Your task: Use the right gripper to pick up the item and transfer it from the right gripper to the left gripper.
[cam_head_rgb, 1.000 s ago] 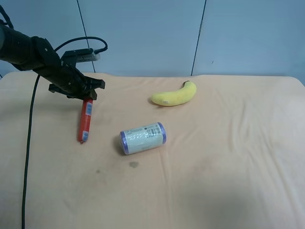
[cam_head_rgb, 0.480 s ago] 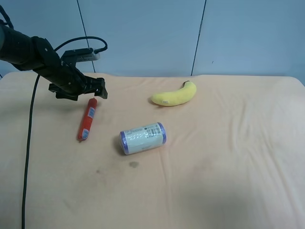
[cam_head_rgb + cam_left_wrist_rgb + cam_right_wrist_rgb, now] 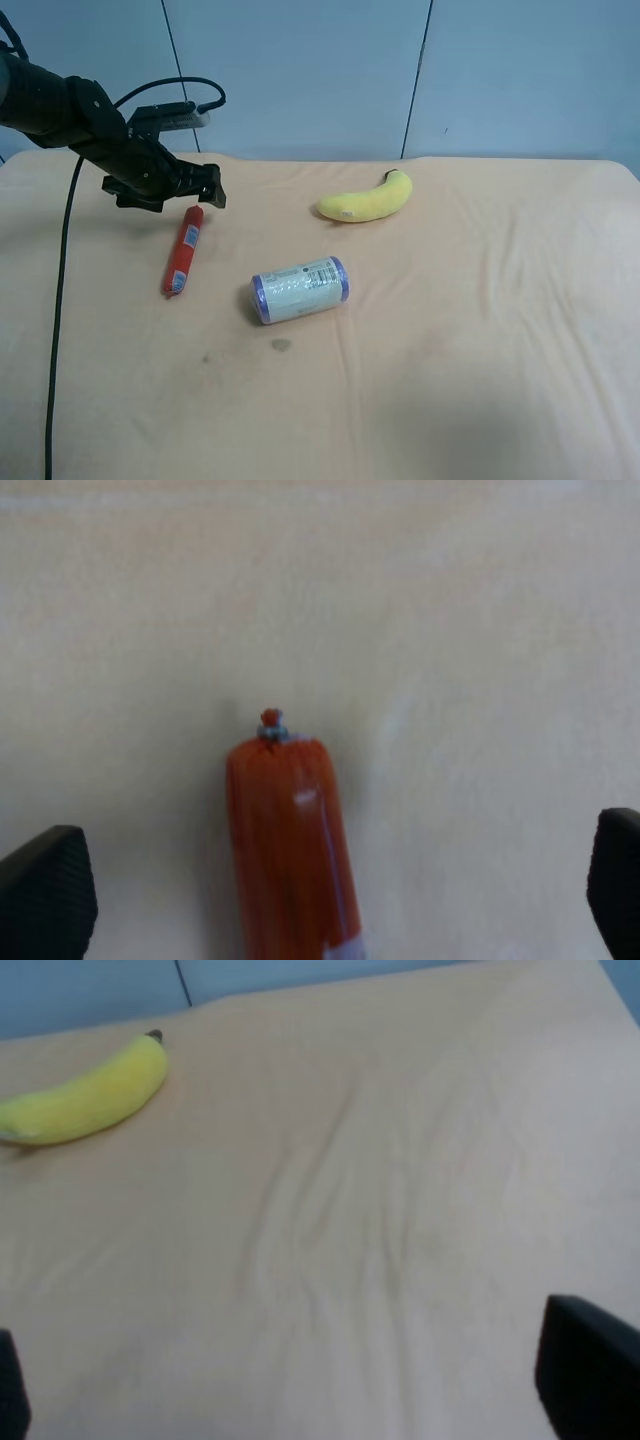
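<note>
Three loose things lie on a bench covered in a peach cloth: a red sausage stick, a white roll with purple ends, and a yellow plush banana. Sausage stick: flat on the cloth toward the exterior high view's left edge of the bench, lengthwise roughly from the far edge toward the near edge, its far tip just below the black hand; a small pale label sits on its upper part. Left wrist view: the same stick lies between the two finger pads, crimped end with a small clip pointing away from the camera, neither pad touching it. Left hand: on the all-black arm with a trailing black cable, at the exterior high view's left, wide open over the stick's far end, holding nothing; its pads show only at the lower corners of the wrist picture. Right hand: absent from the high view; in its own wrist picture only dark finger tips at the two lower corners, set far apart, empty, bare cloth between them. Roll: on its side near the bench's middle, just beside the stick's near end but apart from it. Banana: near the far edge, well apart from both hands.
</note>
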Available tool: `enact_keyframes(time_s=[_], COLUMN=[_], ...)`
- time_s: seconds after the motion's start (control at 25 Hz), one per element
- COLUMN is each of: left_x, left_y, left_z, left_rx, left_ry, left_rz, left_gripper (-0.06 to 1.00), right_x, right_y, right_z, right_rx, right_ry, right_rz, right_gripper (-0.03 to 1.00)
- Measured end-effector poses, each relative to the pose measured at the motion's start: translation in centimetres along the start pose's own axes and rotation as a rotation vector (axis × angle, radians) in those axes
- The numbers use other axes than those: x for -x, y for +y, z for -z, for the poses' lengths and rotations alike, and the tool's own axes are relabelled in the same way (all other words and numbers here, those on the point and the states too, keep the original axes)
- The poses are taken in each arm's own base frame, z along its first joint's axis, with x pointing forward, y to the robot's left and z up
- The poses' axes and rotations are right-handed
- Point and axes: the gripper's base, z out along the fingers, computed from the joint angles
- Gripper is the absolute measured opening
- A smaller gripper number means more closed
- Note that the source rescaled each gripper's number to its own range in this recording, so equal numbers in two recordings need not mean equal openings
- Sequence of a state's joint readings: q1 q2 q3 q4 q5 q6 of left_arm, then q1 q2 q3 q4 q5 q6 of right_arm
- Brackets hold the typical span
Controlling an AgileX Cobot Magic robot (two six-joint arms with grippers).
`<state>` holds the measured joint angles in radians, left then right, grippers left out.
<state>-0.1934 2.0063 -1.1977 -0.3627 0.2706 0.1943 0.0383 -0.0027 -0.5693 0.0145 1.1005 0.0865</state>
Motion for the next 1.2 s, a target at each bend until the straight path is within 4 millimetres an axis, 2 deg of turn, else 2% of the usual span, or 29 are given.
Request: enact_keyframes(time_s=[0.16, 0.28, 0.68, 0.88, 1.2], left_x=[0.6, 1.0, 1.0, -1.8, -7.5], left_y=[-0.4, -0.9, -2.1, -1.9, -1.8], left_z=[1.7, 3.9, 12.5, 15.9, 22.9], left_rx=[-0.014, -0.035, -0.073, -0.067, -0.086], left_ry=[-0.004, 0.010, 0.066, 0.053, -0.013], left_rz=[-0.011, -0.025, -0.110, -0.120, -0.143], left_gripper=[0.99, 0.99, 0.99, 1.00, 1.00], right_x=[0.0, 0.0, 0.0, 0.0, 0.0], right_y=[0.0, 0.0, 0.0, 0.0, 0.0], right_z=[0.0, 0.0, 0.0, 0.0, 0.0], right_rx=[0.000, 0.000, 0.000, 0.000, 0.000], right_ry=[0.000, 0.000, 0.000, 0.000, 0.000], right_rz=[0.000, 0.000, 0.000, 0.000, 0.000], right_gripper=[1.00, 1.00, 1.00, 1.00, 1.00])
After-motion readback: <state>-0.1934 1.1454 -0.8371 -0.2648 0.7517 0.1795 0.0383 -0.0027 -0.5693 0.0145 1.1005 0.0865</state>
